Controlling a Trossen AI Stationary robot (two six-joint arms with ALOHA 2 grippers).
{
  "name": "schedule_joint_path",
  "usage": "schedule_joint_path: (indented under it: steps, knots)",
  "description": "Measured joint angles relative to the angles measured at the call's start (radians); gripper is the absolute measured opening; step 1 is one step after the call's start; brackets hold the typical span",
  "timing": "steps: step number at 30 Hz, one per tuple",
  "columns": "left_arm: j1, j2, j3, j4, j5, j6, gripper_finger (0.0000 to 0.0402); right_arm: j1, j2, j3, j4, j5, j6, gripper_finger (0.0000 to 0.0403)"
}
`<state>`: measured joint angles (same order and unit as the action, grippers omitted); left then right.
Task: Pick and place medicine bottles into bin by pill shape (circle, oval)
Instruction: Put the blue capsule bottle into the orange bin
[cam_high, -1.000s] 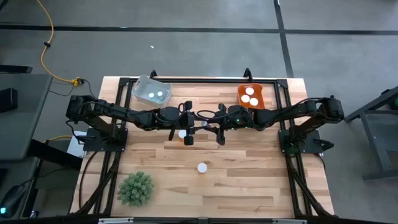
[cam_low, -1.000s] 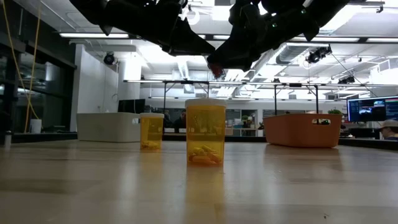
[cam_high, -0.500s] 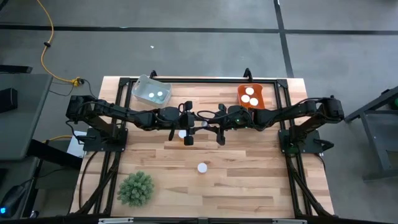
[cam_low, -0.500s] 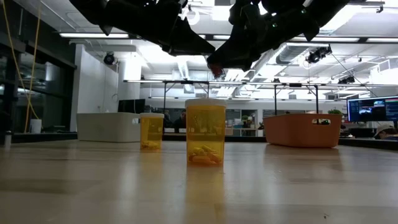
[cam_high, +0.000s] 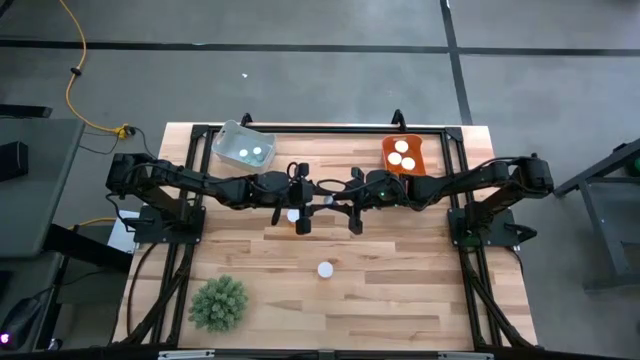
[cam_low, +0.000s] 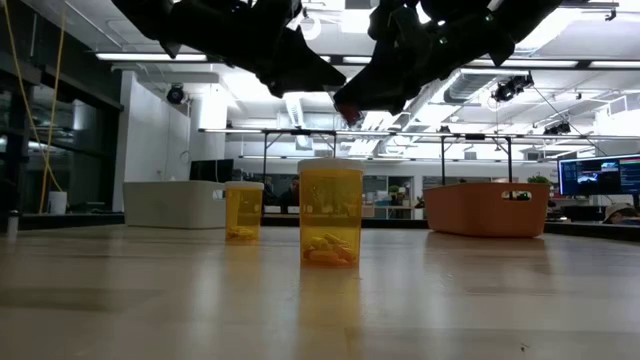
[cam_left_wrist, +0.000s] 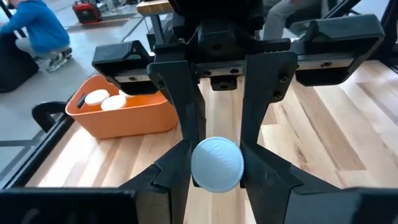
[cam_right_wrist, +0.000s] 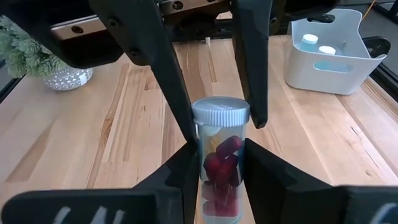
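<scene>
Left claw (cam_high: 297, 203) and right claw (cam_high: 343, 202) meet above the counter (cam_high: 400, 290) centre, both pinching one medicine bottle (cam_right_wrist: 219, 163), its body mostly hidden from above. Two bottles stand loose: one under the claws (cam_low: 243, 211), another at six o'clock (cam_high: 325, 269). White bin (cam_high: 243, 145) at eleven, orange bin (cam_high: 404, 154) at one. Front counter lies open.

amber bottles (cam_low: 331, 213), orange bin (cam_high: 404, 154), white bin (cam_high: 243, 144)

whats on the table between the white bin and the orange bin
High view: bare wood between the white bin and the orange bin. The left gripper and right gripper meet just in front of that stretch.
</scene>
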<state>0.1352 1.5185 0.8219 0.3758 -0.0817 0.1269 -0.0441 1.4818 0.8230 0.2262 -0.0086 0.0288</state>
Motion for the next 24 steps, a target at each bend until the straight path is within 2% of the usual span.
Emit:
schedule_joint_path:
  steps: [8, 14, 16, 20, 24]
  knots:
    - [0.000, -0.017, -0.001, -0.022, 0.006, -0.021, 0.0180, 0.000, 0.000, -0.001, -0.006, 0.000, -0.010, 0.0094]
    - [-0.004, -0.100, 0.000, -0.094, -0.058, -0.030, 0.0224, 0.000, -0.007, -0.001, -0.039, 0.001, -0.043, 0.0094]
    - [-0.004, -0.153, -0.003, -0.144, -0.083, -0.038, 0.0230, -0.002, -0.020, -0.002, -0.072, 0.001, -0.063, 0.0094]
    - [-0.003, -0.241, -0.069, -0.125, -0.088, -0.046, 0.0229, -0.002, -0.058, -0.003, -0.189, 0.045, -0.082, 0.0094]
    - [0.013, -0.312, -0.160, -0.017, -0.108, -0.050, 0.0222, -0.003, -0.107, -0.073, -0.189, 0.141, -0.082, 0.0094]
